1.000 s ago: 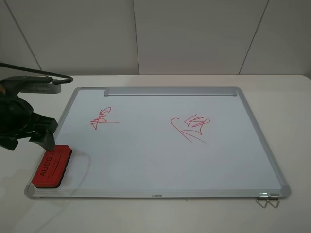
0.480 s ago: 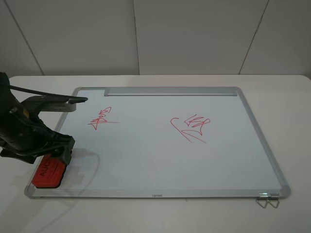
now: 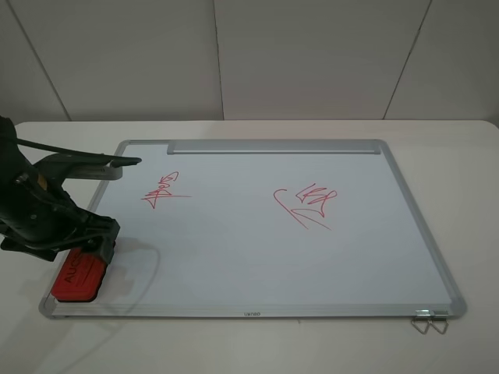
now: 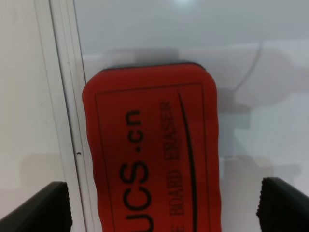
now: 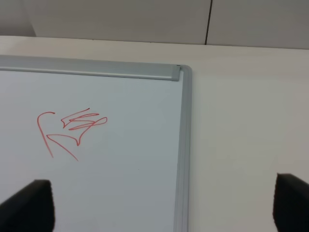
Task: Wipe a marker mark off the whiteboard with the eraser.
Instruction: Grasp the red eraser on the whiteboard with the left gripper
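- Starting at the near edge, we find the eraser [image 3: 78,276] lying flat on the near-left corner of the whiteboard [image 3: 257,265], just inside the silver frame, with the wire clips [image 3: 429,321] at the opposite near corner.
- We see the left hand [image 4: 164,210] directly over the eraser with its jaws wide. One finger [image 4: 46,208] hangs outside the frame and the other over the board, and both are clear of the red block's sides, so nothing is held yet.
- We read the eraser's long axis as running near to far, almost parallel to the left frame. The fingers straddle its short width, so we judge that closing them should pinch it.
- We place the marker mark [image 3: 164,191] farther up the board and a little to the right of the eraser, well apart from it. Its long thin stroke runs side to side, across the eraser's long axis.
- We judge the left arm to be far nearer to both. The right hand [image 5: 159,205] shows only in its wrist view, spread wide and empty above the board's right frame.
- Beyond that, we note the larger scribble [image 3: 308,204] mid-board, then the tray strip [image 3: 273,146] along the far edge, then bare tabletop [image 3: 468,156].
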Controlling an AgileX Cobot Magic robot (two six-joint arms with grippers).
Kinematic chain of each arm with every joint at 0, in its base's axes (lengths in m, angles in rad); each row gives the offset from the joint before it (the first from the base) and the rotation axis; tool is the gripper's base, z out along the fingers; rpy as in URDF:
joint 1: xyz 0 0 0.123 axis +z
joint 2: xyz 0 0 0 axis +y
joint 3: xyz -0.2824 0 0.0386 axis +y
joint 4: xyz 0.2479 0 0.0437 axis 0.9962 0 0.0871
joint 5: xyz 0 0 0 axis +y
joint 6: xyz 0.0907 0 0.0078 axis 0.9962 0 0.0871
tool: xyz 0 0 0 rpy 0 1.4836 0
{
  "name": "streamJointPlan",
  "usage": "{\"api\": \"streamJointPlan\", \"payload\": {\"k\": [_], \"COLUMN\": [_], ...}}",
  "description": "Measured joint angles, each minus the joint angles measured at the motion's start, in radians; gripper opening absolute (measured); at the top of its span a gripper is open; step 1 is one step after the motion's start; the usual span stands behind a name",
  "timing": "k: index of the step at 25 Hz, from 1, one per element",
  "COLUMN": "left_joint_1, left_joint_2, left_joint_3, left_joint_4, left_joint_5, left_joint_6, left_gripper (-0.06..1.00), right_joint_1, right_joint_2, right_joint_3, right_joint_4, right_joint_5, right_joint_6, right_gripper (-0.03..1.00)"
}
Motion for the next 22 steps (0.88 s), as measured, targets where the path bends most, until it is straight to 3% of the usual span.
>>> {"api": "streamJointPlan", "payload": {"k": [5,22], "left_joint_1": [0.000,0.000], "left_joint_2": [0.000,0.086], "left_joint_3": [0.038,0.045], "left_joint_4": [-0.001,-0.009], "left_joint_5": [-0.066,-0.144], "left_joint_6": [0.000,0.004], "left_gripper": [0.77,0.76], "right_joint_1": [0.000,0.000], "right_joint_2": [0.000,0.000], "right_joint_3": [0.000,0.000], "right_joint_4": [0.000,0.000], "right_joint_5": [0.000,0.000], "right_joint_6": [0.000,0.000], "right_gripper": [0.83,0.83]}}
